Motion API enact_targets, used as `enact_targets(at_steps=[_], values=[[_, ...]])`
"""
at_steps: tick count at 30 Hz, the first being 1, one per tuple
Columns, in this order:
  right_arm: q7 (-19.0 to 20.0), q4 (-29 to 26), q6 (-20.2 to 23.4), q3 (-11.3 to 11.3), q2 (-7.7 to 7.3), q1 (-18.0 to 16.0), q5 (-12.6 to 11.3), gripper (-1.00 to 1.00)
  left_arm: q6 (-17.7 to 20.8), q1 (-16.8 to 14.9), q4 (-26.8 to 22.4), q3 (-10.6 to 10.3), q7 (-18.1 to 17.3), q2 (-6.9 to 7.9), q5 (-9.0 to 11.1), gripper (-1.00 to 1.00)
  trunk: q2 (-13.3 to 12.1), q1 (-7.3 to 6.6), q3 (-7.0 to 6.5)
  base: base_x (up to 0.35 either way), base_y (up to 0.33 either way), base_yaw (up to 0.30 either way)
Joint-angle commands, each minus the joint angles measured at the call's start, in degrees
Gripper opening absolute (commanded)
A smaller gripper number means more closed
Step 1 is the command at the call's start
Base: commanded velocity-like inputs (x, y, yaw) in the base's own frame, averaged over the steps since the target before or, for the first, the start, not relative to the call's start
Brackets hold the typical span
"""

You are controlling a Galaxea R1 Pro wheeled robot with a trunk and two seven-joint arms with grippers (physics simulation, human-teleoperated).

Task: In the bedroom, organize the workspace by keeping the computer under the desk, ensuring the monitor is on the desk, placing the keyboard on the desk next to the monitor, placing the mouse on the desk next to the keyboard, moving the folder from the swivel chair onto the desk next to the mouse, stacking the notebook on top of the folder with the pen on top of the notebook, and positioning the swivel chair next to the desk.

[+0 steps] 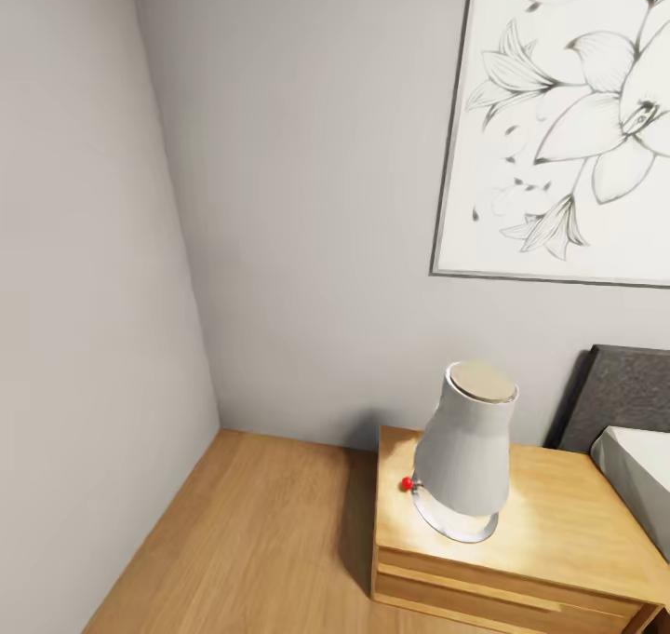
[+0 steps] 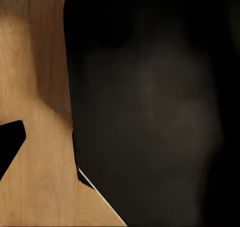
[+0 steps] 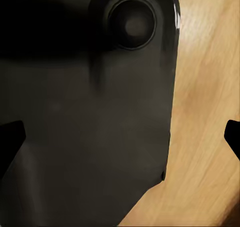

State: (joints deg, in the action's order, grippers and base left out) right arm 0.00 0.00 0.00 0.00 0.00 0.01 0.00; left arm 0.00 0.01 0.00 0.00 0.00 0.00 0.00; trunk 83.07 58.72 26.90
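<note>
Dark robot bodywork [image 3: 85, 127] was seen close above wood floor [image 3: 205, 112]; whether either gripper was spread could not be told. A bedside table [image 1: 549, 522] with lamp [image 1: 465, 457] was faced. No desk was sighted, so collision while turning was risked.

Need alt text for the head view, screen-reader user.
A white table lamp with a small red switch stands on a light-wood nightstand in a grey-walled room corner. A framed line drawing of flowers hangs on the wall above it, the edge of a bed with a dark headboard shows at right, and wood floor fills the lower left.
</note>
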Motion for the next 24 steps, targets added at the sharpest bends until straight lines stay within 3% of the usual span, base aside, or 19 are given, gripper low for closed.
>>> enact_targets(at_steps=[1, 7, 16, 24], values=[[0.0, 0.0, 0.0, 0.0, 0.00, 0.0, 0.0, 1.00, 0.0, 0.0, 0.0, 0.0, 0.0, 0.00, 0.0, 1.00, 0.0, 0.00, 0.03, 0.000, 0.000, 0.000], [-0.3, 0.2, 0.0, 0.0, 1.46, -0.7, -0.1, 1.00, -0.1, 0.5, -1.1, 0.0, 0.1, -1.94, -0.3, 1.00, -2.4, -1.31, -1.05, 0.000, 0.000, 0.000], [-0.3, 0.2, -0.4, -0.1, 1.26, -1.1, -0.5, 1.00, -0.2, 0.6, -1.4, 0.0, 0.2, -1.76, -0.1, 1.00, -6.0, -3.29, -2.67, 0.000, 0.000, 0.000], [-0.2, -0.1, -2.9, 0.3, 1.24, -1.2, -0.1, 1.00, -0.2, 0.6, -1.4, 0.1, 0.2, -1.83, -0.1, 1.00, -9.2, -5.05, -4.10, 0.000, 0.000, -0.205]])
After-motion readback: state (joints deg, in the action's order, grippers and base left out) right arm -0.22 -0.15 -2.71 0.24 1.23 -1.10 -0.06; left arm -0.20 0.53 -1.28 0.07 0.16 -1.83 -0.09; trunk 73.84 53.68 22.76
